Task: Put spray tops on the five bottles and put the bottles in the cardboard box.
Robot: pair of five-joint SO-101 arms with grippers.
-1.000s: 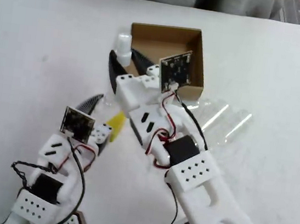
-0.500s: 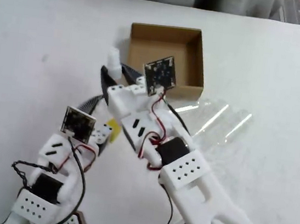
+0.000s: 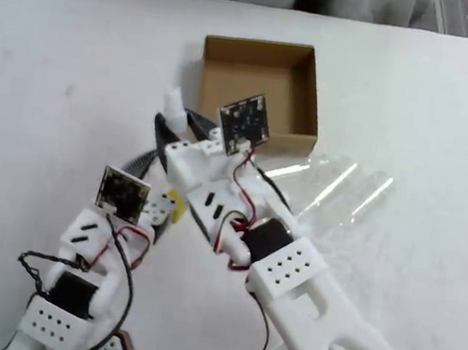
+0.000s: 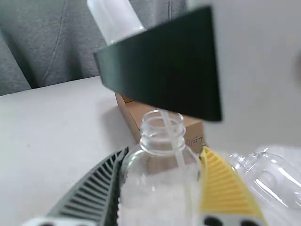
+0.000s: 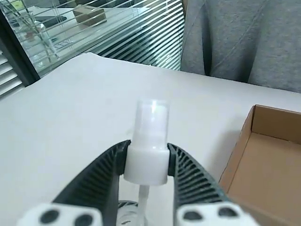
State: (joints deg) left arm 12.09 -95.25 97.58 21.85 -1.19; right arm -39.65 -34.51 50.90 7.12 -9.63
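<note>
My left gripper point(image 4: 162, 188) is shut on an upright clear bottle point(image 4: 160, 188), its open neck point(image 4: 162, 126) just above the grey and yellow fingers. My right gripper point(image 5: 146, 165) is shut on a white spray top point(image 5: 149, 141), held directly over that bottle; the thin dip tube point(image 4: 171, 141) hangs down into the neck. In the high view the spray top point(image 3: 174, 102) sits at the tip of the right arm point(image 3: 216, 181), left of the cardboard box point(image 3: 259, 83), with the left arm point(image 3: 113, 211) below it. The box looks empty.
Several clear bottles point(image 3: 336, 188) lie on their sides on the white table point(image 3: 57, 74), right of the right arm and below the box. One lying bottle point(image 4: 268, 174) is close beside my left gripper. Open table spreads to the left and far right.
My right arm has carried the spray top from beside the box's left wall leftwards and towards me, bringing it over the bottle in my left gripper. The left arm has kept still.
</note>
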